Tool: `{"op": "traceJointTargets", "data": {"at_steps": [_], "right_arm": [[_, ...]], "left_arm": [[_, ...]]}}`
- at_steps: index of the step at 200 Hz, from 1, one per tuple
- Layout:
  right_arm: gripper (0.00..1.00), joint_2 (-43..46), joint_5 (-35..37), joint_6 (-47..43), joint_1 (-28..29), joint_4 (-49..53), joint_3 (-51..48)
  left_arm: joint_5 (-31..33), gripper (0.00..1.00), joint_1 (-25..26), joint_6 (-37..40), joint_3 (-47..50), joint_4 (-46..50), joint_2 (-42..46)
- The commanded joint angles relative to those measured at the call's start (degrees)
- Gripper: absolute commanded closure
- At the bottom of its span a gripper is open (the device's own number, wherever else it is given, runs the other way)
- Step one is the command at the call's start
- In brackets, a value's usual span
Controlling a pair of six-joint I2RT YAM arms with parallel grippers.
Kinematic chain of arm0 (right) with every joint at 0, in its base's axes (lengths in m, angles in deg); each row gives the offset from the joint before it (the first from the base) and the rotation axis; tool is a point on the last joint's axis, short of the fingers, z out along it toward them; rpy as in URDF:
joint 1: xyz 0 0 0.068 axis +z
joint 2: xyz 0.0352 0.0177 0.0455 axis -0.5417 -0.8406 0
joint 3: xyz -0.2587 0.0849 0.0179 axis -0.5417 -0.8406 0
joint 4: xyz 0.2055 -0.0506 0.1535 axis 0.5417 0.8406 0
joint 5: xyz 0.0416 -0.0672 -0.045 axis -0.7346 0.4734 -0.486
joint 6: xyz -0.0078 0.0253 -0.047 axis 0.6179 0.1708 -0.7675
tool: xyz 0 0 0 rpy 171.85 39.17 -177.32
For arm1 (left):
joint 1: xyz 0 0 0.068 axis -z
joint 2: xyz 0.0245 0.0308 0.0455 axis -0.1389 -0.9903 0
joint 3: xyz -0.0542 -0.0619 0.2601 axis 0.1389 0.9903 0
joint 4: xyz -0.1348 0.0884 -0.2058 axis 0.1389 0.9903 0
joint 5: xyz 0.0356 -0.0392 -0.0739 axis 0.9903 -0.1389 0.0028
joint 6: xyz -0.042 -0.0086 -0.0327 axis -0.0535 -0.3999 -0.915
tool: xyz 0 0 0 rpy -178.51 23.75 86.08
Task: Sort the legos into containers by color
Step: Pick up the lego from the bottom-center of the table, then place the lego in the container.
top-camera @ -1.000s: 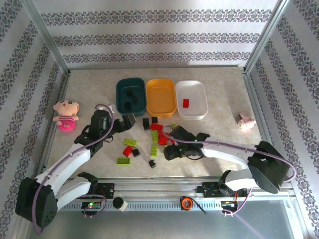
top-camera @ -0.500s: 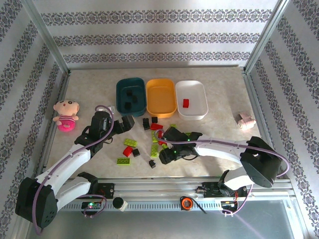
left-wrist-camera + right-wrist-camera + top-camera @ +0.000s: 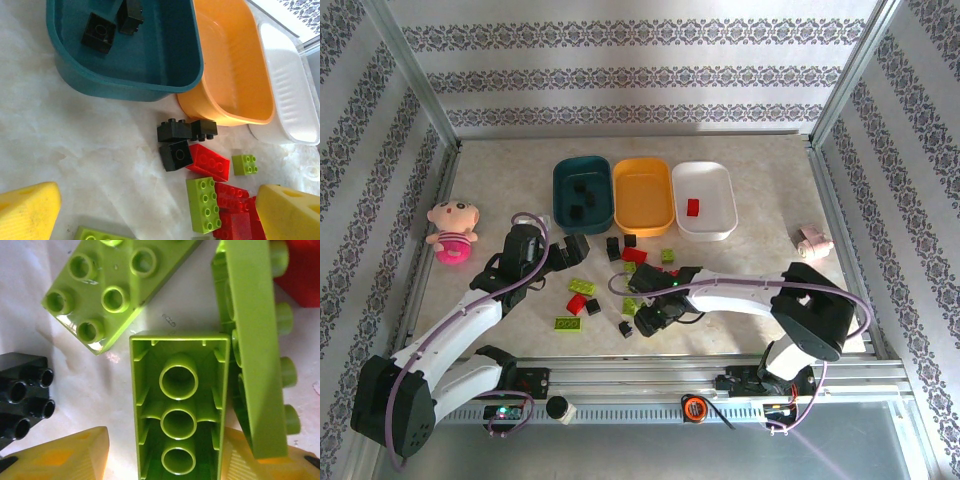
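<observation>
- Left pincer (image 3: 157, 212): ribbed yellow fingers (image 3: 25, 210) spread wide, holding nothing; smooth teal tub (image 3: 125, 87) ahead, its far end cut off.
- Right pincer (image 3: 165, 460): part-open astride a glossy, hollow, upturned lime brick (image 3: 180, 405); gap beside one pad (image 3: 60, 457).

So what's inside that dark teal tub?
Black bricks, at least two, lying loose on the floor of the teal tub. No other colour shows in it. From the left wrist view, its near wall hides part of the floor.

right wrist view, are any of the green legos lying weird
Yes. The middle lime brick lies upside down, hollow underside up; the right lime brick beside it stands on edge, studs pointing sideways. The left lime brick sits flat.
</observation>
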Motion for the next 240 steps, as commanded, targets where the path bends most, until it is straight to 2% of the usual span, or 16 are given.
{"op": "traceJointTargets", "data": {"at_steps": [1,36,80,117,143,160,179,224,240], "right_arm": [[0.47,-1.73,4.42,-0.7,0.86,1.84,2.38],[0.6,-1.22,2.01,-0.77,1.17,2.43,1.61],[0.72,9.94,-6.16,-1.41,0.19,4.25,-2.11],[0.75,21.23,-14.9,-0.48,-5.79,5.11,-2.56],[0.75,23.81,-17.76,-1.08,-12.56,3.96,2.24],[0.76,20.59,-16.62,-1.06,-18.29,1.98,7.11],[0.76,13.53,-11.05,-1.36,-21.88,-1.15,13.47],[0.76,-10.77,2.72,-3.39,-25.02,0.14,34.26],[0.75,-18.54,4.98,-3.79,-25.75,0.92,40.98]], "left_arm": [[0.84,0.0,-0.21,1.41,-0.18,2.18,1.03],[1.01,0.0,-0.28,1.46,-0.24,2.98,1.5],[2.17,0.0,-0.35,1.61,-0.46,3.36,2.48],[2.55,0.0,-0.4,1.31,0.24,2.13,2.74],[2.03,0.0,-0.38,1.24,0.84,1.56,2.83],[1.95,0.0,-0.35,1.19,1.15,1.46,2.77],[1.48,0.0,-0.4,0.89,1.17,1.64,2.92],[1.48,0.0,-0.37,1.93,0.59,5.22,3.56],[1.36,0.0,-0.36,1.95,0.87,6.08,3.81]]}}
